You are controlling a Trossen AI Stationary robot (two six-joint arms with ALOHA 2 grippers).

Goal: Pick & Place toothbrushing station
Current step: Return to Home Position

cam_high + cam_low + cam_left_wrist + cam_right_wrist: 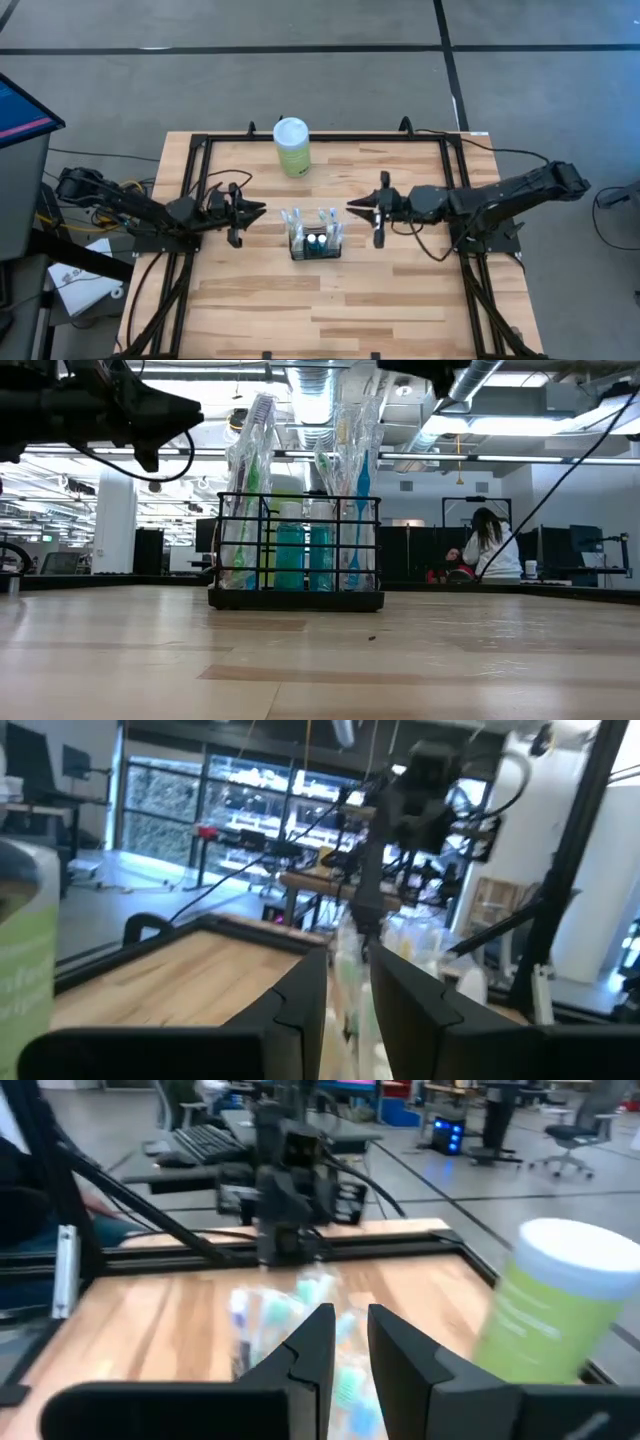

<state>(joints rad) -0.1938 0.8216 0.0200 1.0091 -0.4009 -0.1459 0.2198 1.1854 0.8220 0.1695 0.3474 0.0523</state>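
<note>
The toothbrushing station (pixel 314 246), a small black wire caddy, stands on its base at the middle of the wooden table. Wrapped toothbrushes (pixel 350 480) and teal tubes stand upright in it. My left gripper (pixel 260 208) hovers to the caddy's left and a little farther back, pointing at it. My right gripper (pixel 352 207) hovers to its right in the same way. Both are raised above the table and apart from the caddy. Each wrist view shows only a narrow gap between the fingers of the left gripper (pixel 348 975) and the right gripper (pixel 350 1330), with nothing in it.
A pale green bottle (pixel 291 145) with a white cap stands at the table's far edge, behind the caddy. A black rail frame (pixel 195 190) borders the tabletop on both sides and at the back. The near half of the table is bare wood. A person (pixel 490 545) sits far off in the room.
</note>
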